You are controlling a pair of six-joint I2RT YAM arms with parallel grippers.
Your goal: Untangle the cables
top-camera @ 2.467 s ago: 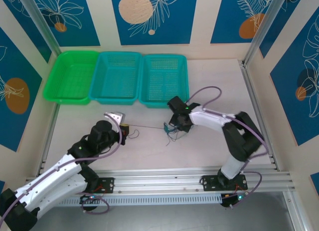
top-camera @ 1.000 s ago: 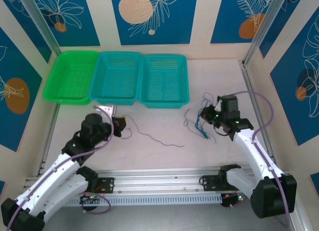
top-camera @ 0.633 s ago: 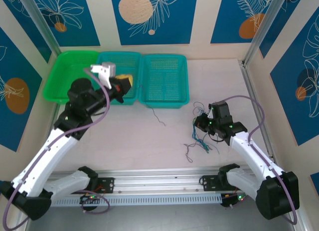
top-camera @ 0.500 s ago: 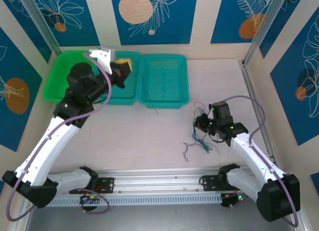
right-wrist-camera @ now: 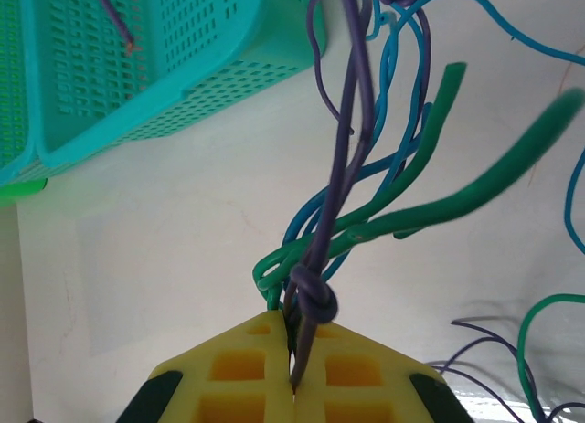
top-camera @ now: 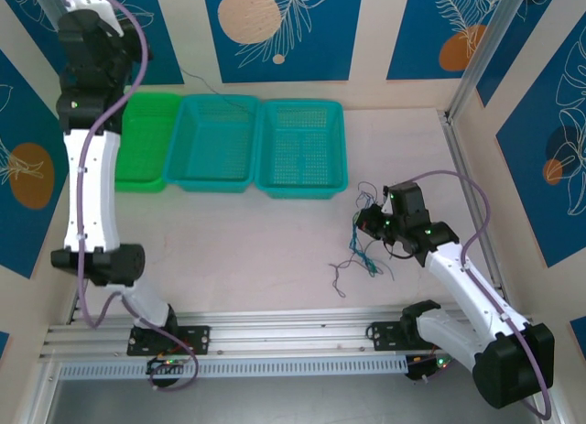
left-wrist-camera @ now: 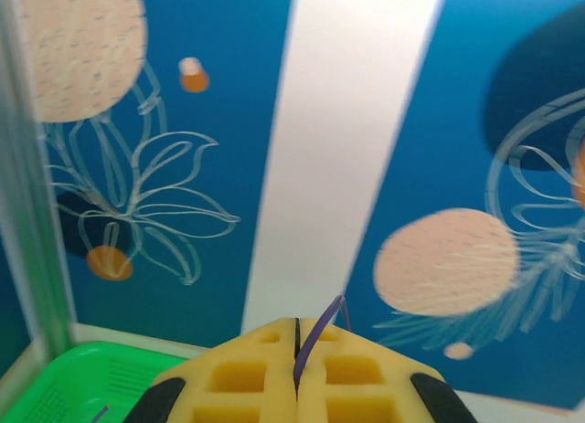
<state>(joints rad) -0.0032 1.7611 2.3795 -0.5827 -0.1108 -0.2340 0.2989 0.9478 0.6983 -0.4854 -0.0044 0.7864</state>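
One pale table (top-camera: pixel 275 250) carries three mesh baskets (top-camera: pixel 302 192) along its far side. The left arm (top-camera: pixel 87 168) reaches high above them. The left gripper (left-wrist-camera: pixel 296 354) has its pads pressed together on a single purple wire (left-wrist-camera: pixel 316 334), whose tail trails over the middle basket (top-camera: pixel 215 184). The right gripper (right-wrist-camera: pixel 294 373) pinches the knotted cables (right-wrist-camera: pixel 352 213) low over the table's right side. I judge it best to lower the strand well into a basket before letting go, with the bundle held firmly.

Three mesh baskets stood in a row at the far side of the pale table (top-camera: pixel 247 259): a green basket (top-camera: pixel 151 138) on the left, a middle teal basket (top-camera: pixel 212 142) and a right teal basket (top-camera: pixel 302 149), rims apparently touching. Blue floral panels (top-camera: pixel 275 30) lined the wall behind.
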